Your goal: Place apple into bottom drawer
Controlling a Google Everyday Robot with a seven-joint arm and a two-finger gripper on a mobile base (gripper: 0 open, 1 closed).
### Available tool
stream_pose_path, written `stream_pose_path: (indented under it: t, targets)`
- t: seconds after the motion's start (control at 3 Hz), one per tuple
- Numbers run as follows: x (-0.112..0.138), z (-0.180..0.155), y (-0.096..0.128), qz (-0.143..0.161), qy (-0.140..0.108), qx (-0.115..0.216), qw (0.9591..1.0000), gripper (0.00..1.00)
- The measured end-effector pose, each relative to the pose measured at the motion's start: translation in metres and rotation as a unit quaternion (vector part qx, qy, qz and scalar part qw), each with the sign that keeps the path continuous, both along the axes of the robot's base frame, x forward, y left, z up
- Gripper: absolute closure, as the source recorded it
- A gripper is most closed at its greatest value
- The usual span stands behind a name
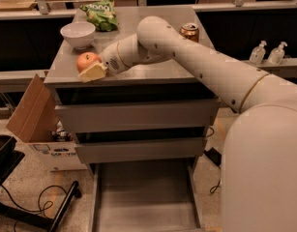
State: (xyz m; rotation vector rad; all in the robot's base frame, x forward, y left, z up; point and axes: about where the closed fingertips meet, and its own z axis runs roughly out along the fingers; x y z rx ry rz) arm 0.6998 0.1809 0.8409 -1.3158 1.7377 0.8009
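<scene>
Apple (86, 60) on the tabletop (153, 74), near its front left corner, in plain view from above. Tool (92, 72) at the very front edge of that same corner, directly in front of the apple and touching or all but touching its near side, the pale yellowish tip overlapping the lower part of the fruit. Cannot tell whether the fingers are apart, together or clamped on the apple. Carried on a thick white arm (206, 62) stretching in low across the tabletop from the right. Behind the apple, a white bowl (78, 34), apart from it; farther back, a green snack bag (100, 14); toward the back right, a gold can (189, 31), upright. Below the tabletop, two grey upper drawers (138, 115), both closed. Bottom drawer (143, 192) pulled out well forward of the cabinet, flat grey floor showing, far below the apple and a little to its right. Brown cardboard box (32, 112) on the floor beside the cabinet's left side.
</scene>
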Motion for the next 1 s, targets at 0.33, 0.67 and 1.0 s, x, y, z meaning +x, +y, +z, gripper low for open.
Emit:
stream_pose_path:
  t: [0.33, 0.67, 1.0]
  targets:
    - [-0.001, -0.002, 0.004, 0.003, 0.002, 0.0, 1.0, 0.96]
    - [-0.002, -0.003, 0.005, 0.004, 0.002, 0.0, 1.0, 1.0]
    - [-0.001, 0.022, 0.0, 0.01, -0.015, -0.015, 0.9997, 1.0]
